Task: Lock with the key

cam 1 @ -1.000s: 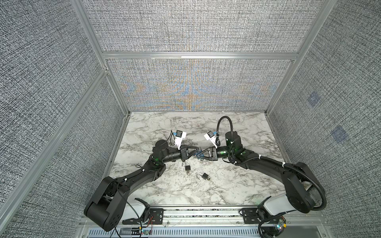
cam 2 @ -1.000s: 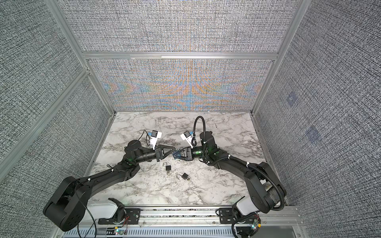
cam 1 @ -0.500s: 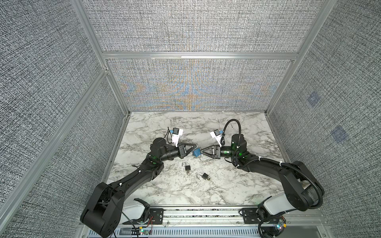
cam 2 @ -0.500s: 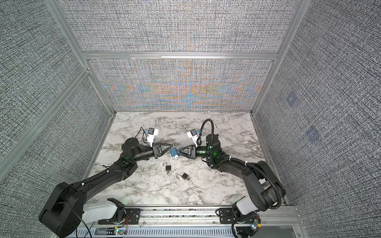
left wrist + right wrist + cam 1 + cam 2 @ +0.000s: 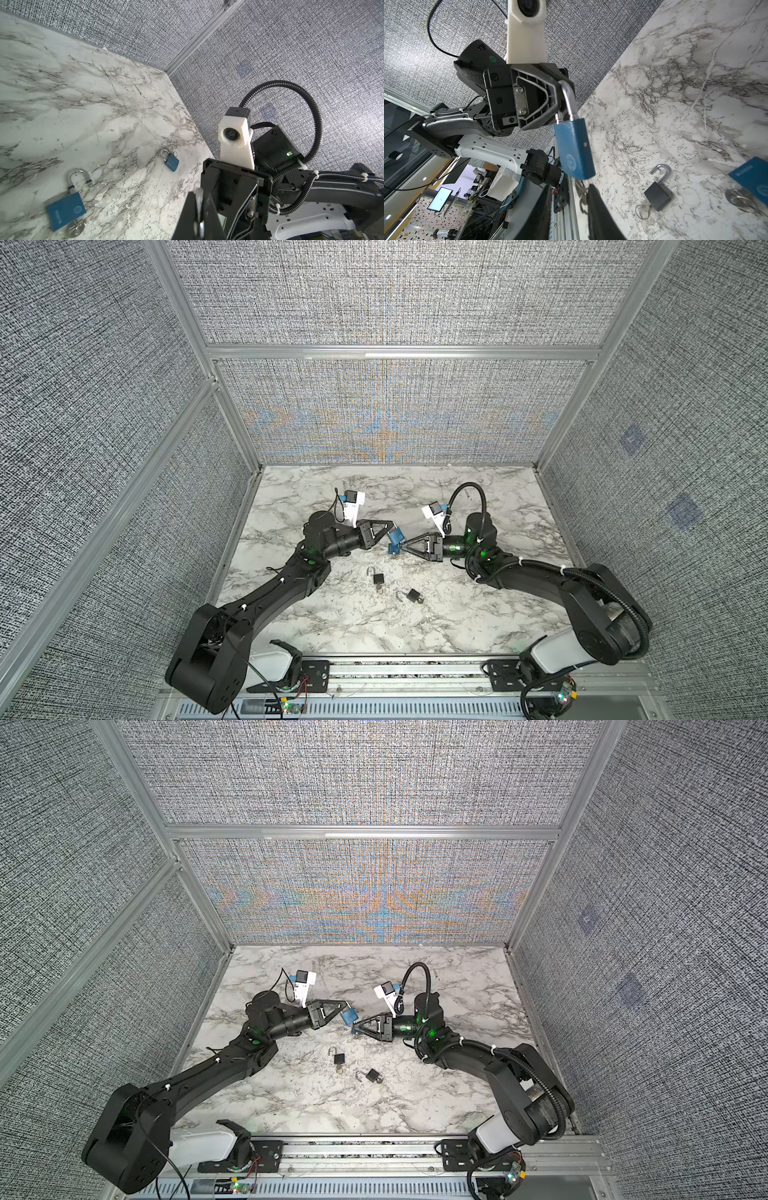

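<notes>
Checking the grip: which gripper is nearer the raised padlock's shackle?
Left. The left gripper is shut on the shackle; the right gripper sits at the opposite end of the blue body, apart from the shackle.

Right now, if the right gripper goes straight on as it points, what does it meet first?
Probably the bottom of the blue padlock held by the left gripper, just ahead of the right gripper; depth unclear.
</notes>
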{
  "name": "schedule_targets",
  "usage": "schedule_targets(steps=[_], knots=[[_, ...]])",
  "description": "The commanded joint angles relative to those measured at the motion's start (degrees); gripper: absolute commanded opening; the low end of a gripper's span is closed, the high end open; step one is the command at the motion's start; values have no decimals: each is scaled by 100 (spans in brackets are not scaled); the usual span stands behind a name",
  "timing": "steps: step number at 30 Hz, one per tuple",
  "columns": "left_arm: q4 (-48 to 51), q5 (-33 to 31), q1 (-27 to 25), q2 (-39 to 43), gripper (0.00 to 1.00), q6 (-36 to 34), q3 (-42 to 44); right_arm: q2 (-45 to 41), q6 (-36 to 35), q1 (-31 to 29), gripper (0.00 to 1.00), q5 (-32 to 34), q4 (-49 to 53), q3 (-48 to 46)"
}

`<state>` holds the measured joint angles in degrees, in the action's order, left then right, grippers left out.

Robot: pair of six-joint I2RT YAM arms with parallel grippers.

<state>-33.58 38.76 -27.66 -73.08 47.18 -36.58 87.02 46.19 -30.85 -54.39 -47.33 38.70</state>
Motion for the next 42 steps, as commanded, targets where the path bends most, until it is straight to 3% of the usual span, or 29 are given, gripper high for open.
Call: schedule_targets(steps=[1,17,23,42], knots=[[-165,-11,10,-13,0,40,-30,61,41,-46,27,-89,-241,84],[-252,-137,24,27,0,99,-16,346,223,-61,17,-93,-480,169],[-412,-177,62,-19,0,182,-16,384,308,-61,0,-78,-586,156],[-758,-50,517,191,0,377,-7,482,610,-57,0,-63,-897,95]])
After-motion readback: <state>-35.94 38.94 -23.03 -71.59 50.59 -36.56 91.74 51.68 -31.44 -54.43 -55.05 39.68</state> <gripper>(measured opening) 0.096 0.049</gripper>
